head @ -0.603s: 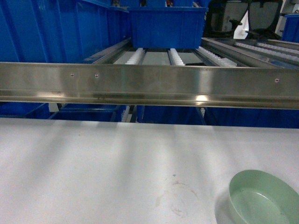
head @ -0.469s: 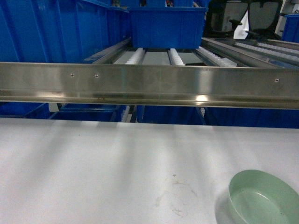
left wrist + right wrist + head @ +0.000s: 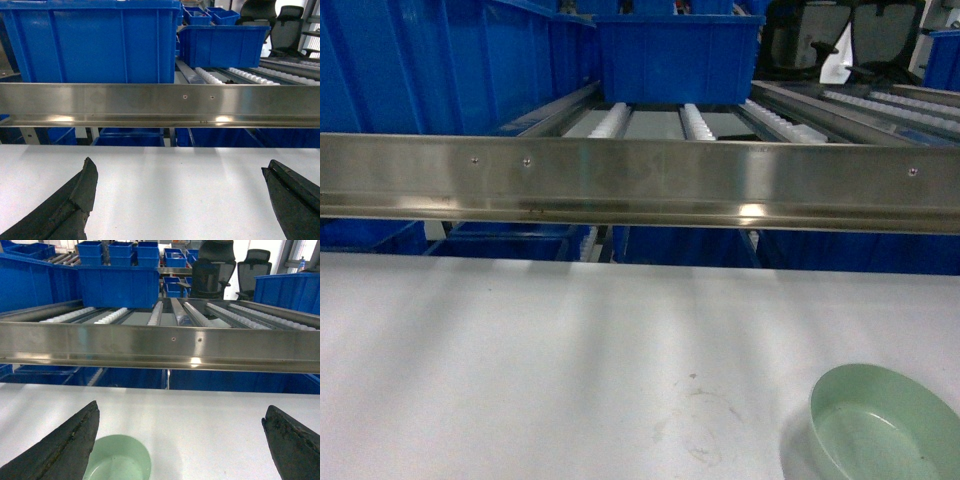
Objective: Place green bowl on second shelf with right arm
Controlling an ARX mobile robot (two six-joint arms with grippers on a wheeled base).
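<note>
The green bowl (image 3: 885, 425) is a small pale mint bowl standing upright on the white table (image 3: 540, 370) at the bottom right of the head view. In the right wrist view the same green bowl (image 3: 120, 460) lies low on the left, just inside the left finger. My right gripper (image 3: 181, 412) is open, its black fingers wide apart above the table, with nothing between them. Over bare table my left gripper (image 3: 180, 170) is also open. Neither gripper shows in the head view. A steel rail (image 3: 640, 185) fronts the roller shelf (image 3: 650, 125) behind the table.
A blue bin (image 3: 678, 58) sits on the rollers at the back, with larger blue bins (image 3: 440, 60) to the left. More blue bins (image 3: 680, 248) stand below the rail. Office chairs (image 3: 215, 267) are behind the rack on the right.
</note>
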